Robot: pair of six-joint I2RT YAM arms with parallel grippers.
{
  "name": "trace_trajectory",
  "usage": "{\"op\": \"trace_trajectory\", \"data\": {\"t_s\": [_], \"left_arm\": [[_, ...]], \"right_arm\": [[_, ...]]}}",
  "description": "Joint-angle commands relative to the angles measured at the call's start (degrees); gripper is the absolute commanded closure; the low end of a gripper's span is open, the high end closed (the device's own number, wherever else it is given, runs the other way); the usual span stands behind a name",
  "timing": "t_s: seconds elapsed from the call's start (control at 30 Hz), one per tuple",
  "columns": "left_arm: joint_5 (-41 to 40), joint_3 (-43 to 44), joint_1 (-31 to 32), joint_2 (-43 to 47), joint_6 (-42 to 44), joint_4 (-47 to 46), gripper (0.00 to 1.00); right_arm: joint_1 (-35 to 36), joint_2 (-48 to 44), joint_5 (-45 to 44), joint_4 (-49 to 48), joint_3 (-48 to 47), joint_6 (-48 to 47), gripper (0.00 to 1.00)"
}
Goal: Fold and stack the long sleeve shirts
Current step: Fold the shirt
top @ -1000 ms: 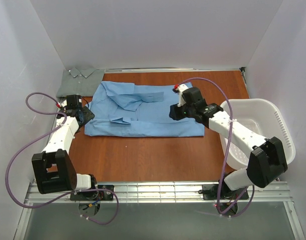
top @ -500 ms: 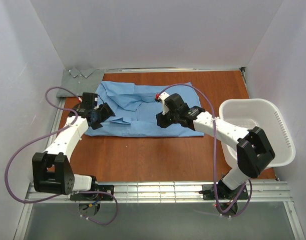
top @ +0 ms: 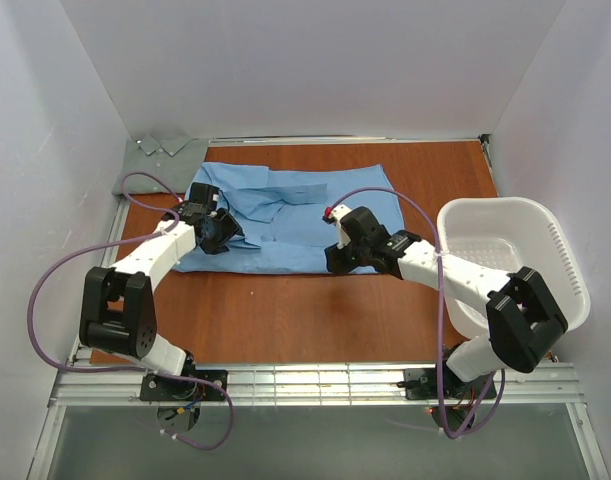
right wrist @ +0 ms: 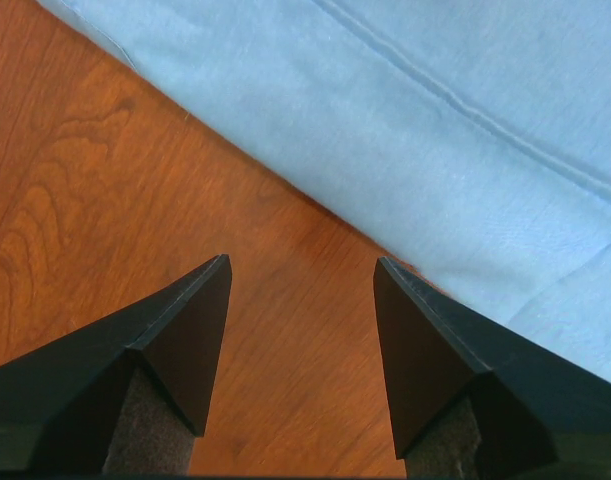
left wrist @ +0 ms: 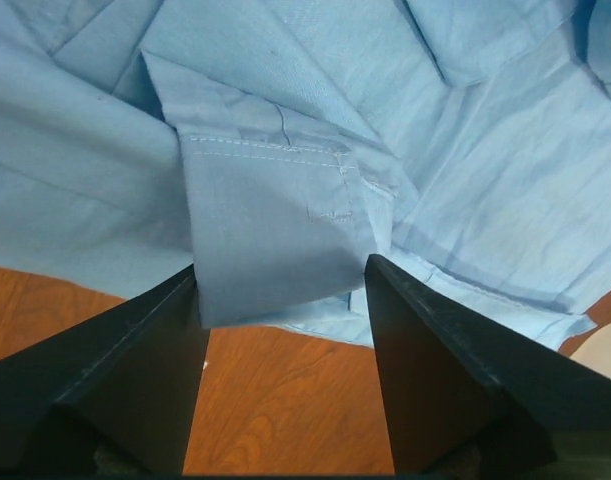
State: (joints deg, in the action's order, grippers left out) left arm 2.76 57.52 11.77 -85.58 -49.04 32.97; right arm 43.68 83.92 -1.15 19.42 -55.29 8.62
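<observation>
the left hand [top: 215, 233] is half open. a sleeve cuff [left wrist: 275, 230] of the light blue shirt [top: 295, 225] lies in the gap between its two fingers [left wrist: 135, 380], and they are not squeezing it. the right hand [top: 335, 262] is half open too and holds nothing. it hangs low over the brown table [top: 285, 310], right at the near edge of the light blue shirt. that shirt lies spread out in the middle of the table. the grey-green shirt [top: 157, 160] lies in the far left corner. a white basket [top: 565, 262] stands on the right.
</observation>
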Motion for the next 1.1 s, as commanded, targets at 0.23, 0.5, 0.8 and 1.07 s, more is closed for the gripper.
{"op": "trace_trajectory", "data": {"t_s": [0.23, 0.5, 0.8, 1.07], "left_arm": [[-2.1, 5.9, 1.5, -2.0, 0.2, -1.9, 0.95], [-2.1, 19.6, 1.7, -0.7, 5.0, -5.1, 0.99], [2.2, 25.4, 1.7, -2.2, 9.5, -10.5, 0.99], [6.3, 29.0, 2.0, -1.3, 14.7, -15.9, 0.99]], "right_arm": [[0.1, -3.8, 0.7, -1.6, 2.4, 1.5, 0.46], [0.0, -6.0, 0.5, -1.6, 2.5, 2.0, 0.46], [0.0, -8.1, -3.0, -1.4, 3.5, 3.0, 0.46], [-0.1, -9.1, -4.6, -1.3, 3.9, 4.6, 0.46]]}}
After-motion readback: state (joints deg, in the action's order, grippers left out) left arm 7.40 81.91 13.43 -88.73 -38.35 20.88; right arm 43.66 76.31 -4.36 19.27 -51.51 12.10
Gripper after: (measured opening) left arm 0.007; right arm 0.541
